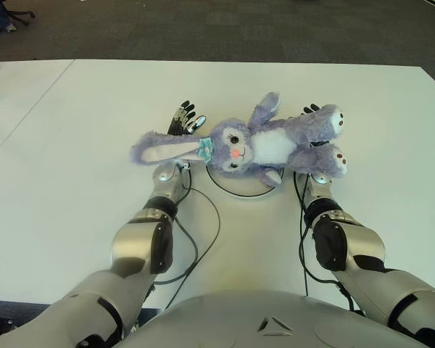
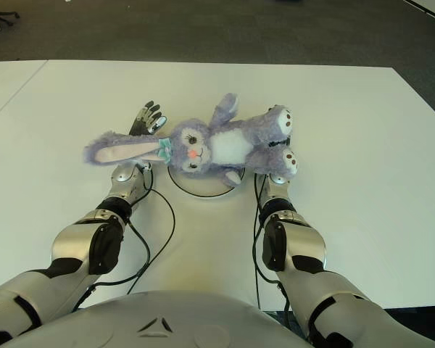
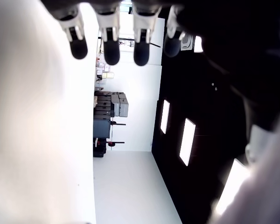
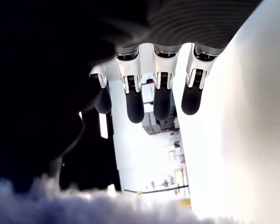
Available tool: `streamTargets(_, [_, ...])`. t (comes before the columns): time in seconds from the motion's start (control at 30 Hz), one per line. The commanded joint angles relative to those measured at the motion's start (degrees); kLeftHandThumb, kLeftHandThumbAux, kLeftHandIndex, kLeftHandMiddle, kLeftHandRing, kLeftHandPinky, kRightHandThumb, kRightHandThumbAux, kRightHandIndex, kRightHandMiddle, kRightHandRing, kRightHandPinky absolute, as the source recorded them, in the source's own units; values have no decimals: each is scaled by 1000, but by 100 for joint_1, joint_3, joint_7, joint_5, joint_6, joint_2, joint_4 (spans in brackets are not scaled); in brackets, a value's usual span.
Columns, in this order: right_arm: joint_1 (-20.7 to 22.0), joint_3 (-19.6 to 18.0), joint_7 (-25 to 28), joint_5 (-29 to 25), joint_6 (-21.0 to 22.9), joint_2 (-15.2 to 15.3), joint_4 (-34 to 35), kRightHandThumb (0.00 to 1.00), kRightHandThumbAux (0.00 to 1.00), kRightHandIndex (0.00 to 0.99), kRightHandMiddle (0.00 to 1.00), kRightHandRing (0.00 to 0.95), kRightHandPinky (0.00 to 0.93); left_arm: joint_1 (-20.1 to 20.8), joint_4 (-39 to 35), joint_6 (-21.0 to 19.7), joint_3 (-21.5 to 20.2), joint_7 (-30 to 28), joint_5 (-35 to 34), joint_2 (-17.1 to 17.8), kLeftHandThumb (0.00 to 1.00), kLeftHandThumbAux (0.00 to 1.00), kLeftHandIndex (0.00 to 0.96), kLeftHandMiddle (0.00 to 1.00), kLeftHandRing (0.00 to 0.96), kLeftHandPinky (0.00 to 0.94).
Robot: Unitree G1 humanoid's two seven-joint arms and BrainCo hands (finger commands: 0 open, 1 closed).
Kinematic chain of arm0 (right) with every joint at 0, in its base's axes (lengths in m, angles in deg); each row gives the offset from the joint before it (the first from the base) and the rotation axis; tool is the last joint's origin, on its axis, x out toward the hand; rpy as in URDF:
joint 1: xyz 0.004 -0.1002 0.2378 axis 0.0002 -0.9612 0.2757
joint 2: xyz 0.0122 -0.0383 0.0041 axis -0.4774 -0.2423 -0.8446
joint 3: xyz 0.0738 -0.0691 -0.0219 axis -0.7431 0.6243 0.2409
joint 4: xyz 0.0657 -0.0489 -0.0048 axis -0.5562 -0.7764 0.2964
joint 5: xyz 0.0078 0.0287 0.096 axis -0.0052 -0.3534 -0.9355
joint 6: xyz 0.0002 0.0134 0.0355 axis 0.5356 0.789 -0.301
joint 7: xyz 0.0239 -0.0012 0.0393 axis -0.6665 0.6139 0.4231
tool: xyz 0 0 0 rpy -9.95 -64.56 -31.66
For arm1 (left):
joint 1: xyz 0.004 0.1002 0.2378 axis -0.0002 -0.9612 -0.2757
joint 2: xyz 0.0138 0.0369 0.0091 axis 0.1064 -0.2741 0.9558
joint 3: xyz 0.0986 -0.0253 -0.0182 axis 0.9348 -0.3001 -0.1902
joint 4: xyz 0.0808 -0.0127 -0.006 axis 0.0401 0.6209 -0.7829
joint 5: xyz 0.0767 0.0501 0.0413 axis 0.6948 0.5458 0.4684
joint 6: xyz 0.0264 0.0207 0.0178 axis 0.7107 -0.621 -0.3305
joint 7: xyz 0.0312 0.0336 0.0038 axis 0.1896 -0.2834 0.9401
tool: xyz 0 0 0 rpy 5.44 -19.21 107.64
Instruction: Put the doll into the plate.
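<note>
The doll (image 1: 250, 145), a purple plush rabbit, lies face up across the white plate (image 1: 239, 190) on the white surface (image 1: 72, 145). Only the plate's near rim shows beneath the head and torso. The left hand (image 1: 183, 119) shows under the long ears, its dark fingertips projecting beyond them. The right hand (image 1: 310, 110) shows under the legs, mostly hidden by the feet. In both wrist views the fingers (image 3: 111, 44) extend straight and close on nothing, so each hand appears to be an open, flat support rather than a grip.

Risk assessment: the doll overhangs the plate at both ends. If the hands slide out unevenly, the plush could be dragged sideways off the plate, or the light plate itself could shift. Fur may also catch on a finger joint during withdrawal. Whether the doll's weight already bears on the plate cannot be told.

Orientation: the long axis runs across the robot's front, roughly parallel to the near edge of the surface. Ears point to the robot's left, feet to its right, face upward.
</note>
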Motion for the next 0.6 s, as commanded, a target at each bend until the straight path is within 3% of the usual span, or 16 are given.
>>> streamTargets(0.03, [-1339, -173, 20, -158, 601, -301, -696, 9, 823, 140, 190, 164, 166, -1256, 632, -457, -88, 56, -78, -145, 0, 590, 66, 101, 89, 79])
streamTargets(0.6, [-1350, -141, -69, -81, 559, -301, -686, 21, 867, 157, 201, 173, 173, -1281, 662, -551, -27, 360, 28, -130, 0, 636, 12, 38, 30, 31])
